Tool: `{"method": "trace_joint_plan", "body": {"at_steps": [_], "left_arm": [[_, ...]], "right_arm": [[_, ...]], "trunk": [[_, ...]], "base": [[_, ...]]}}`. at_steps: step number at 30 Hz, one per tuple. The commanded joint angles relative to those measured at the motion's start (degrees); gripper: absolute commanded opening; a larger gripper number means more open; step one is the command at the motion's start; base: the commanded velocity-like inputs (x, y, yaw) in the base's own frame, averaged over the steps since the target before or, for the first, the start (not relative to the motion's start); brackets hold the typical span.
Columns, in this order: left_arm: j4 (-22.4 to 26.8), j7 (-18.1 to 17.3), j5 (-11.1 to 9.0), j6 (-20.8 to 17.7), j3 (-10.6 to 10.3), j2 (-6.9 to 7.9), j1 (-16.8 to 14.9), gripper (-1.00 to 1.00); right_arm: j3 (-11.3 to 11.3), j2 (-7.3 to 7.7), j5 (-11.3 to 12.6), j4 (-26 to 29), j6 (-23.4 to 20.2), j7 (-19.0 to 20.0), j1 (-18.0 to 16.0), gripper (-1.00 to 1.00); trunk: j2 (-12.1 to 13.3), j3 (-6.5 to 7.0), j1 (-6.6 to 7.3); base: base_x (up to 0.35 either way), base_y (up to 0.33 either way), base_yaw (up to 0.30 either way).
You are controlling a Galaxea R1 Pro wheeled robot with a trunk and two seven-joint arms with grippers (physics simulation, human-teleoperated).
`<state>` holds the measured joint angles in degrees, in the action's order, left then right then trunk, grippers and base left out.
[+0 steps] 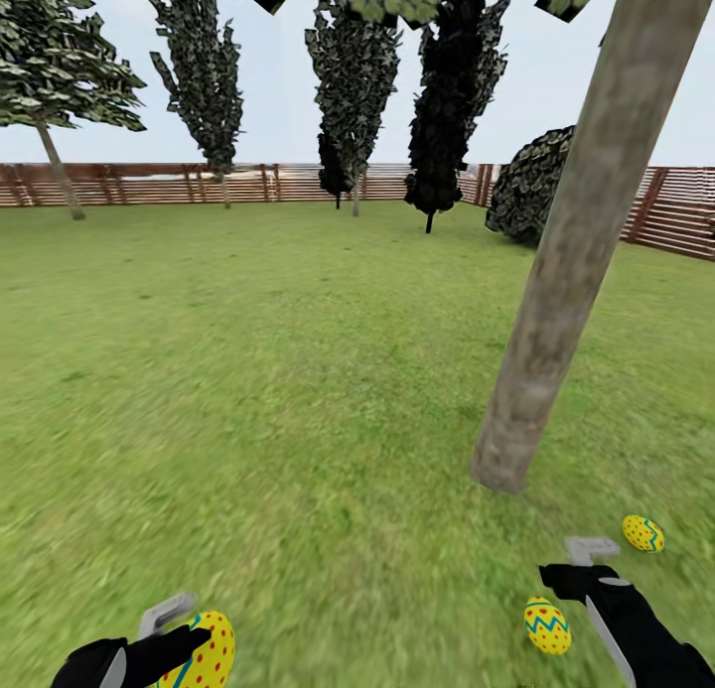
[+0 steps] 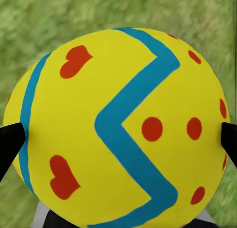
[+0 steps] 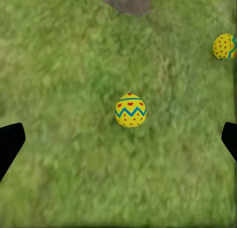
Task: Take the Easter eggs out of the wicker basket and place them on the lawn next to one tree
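My left gripper (image 1: 189,633) is shut on a yellow Easter egg (image 1: 207,654) with a blue zigzag and red dots, held low over the lawn (image 1: 298,390). That egg (image 2: 118,124) sits between the two black fingertips (image 2: 10,146) in the left wrist view. Two more Easter eggs (image 1: 547,625) (image 1: 643,533) lie on the grass near the foot of the thick grey-brown tree (image 1: 556,301). My right gripper (image 1: 581,564) hangs open above them, over one egg (image 3: 130,110), with the other egg (image 3: 224,46) and the trunk base (image 3: 128,0) beyond. The wicker basket is out of view.
A dark slatted fence (image 1: 149,184) rings the garden at the back. Slim dark trees (image 1: 437,102) and a round bush (image 1: 531,187) stand along it. Wide open grass stretches to the left of the trunk.
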<state>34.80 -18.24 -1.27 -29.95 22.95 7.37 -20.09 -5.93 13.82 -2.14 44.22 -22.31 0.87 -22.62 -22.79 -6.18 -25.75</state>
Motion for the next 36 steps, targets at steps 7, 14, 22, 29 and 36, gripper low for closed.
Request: {"method": "trace_joint_plan", "body": {"at_steps": [7,14,22,29,36], "left_arm": [[0.09,-0.25,0.04,-0.46,0.25,-0.65,-0.03,-1.0],[0.09,-0.27,0.04,-0.43,0.25,-0.63,-0.03,-1.0],[0.09,-0.27,0.04,-0.44,0.25,-0.61,-0.03,-1.0],[0.09,-0.26,0.04,-0.43,0.28,-0.62,-0.03,-1.0],[0.11,-0.31,-0.33,-0.37,0.41,-0.66,-0.03,-1.0]], "right_arm": [[-0.09,-0.02,-0.23,0.08,-0.28,0.09,-0.05,1.0],[-0.48,0.64,0.0,0.26,-0.15,0.19,-0.05,1.0],[-0.39,0.83,-0.11,0.26,-0.09,0.33,-0.05,1.0],[-0.38,0.61,-0.14,0.25,-0.1,0.29,-0.05,1.0],[-0.31,0.43,-0.12,0.24,-0.11,0.17,-0.05,1.0]], "trunk": [[-0.13,-0.13,-0.04],[-0.13,-0.13,-0.04],[-0.13,-0.13,-0.04],[-0.13,-0.13,-0.04],[-0.13,-0.13,-0.04]], "base": [[0.0,0.0,-0.28],[0.0,0.0,-0.279],[0.0,0.0,-0.269],[0.0,0.0,-0.267],[0.149,0.0,-0.109]]}}
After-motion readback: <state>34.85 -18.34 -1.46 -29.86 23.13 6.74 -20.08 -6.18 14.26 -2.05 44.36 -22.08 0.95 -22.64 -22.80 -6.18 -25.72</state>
